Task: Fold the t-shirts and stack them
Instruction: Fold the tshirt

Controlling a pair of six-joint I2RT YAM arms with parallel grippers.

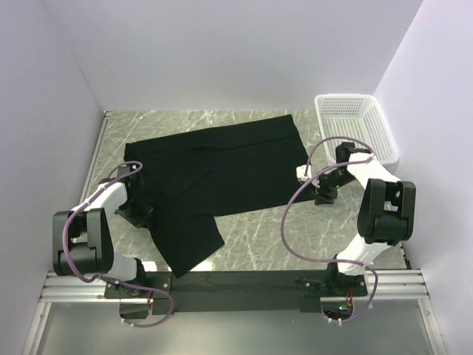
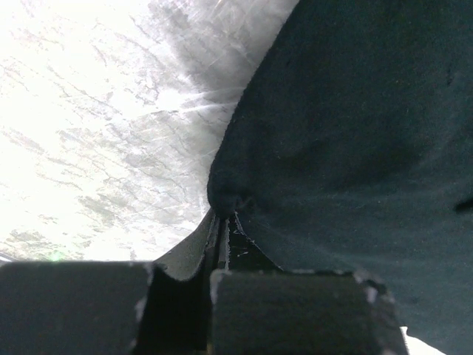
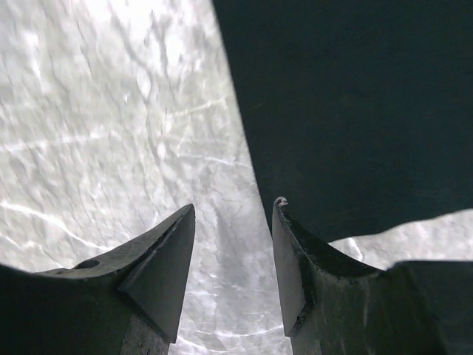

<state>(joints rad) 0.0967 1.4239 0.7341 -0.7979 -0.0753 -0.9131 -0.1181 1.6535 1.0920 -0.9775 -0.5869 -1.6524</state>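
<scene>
A black t-shirt lies spread over the marble table, with one part reaching toward the near edge. My left gripper sits at the shirt's left side. In the left wrist view this gripper is shut, with a fold of the shirt's edge pinched between its jaws. My right gripper hovers just off the shirt's right edge. In the right wrist view it stands open over bare marble, and its right fingertip is at the edge of the black cloth.
A white plastic basket stands at the back right corner. White walls close in the table on three sides. Purple cables loop off both arms. The black rail carrying the arm bases runs along the near edge.
</scene>
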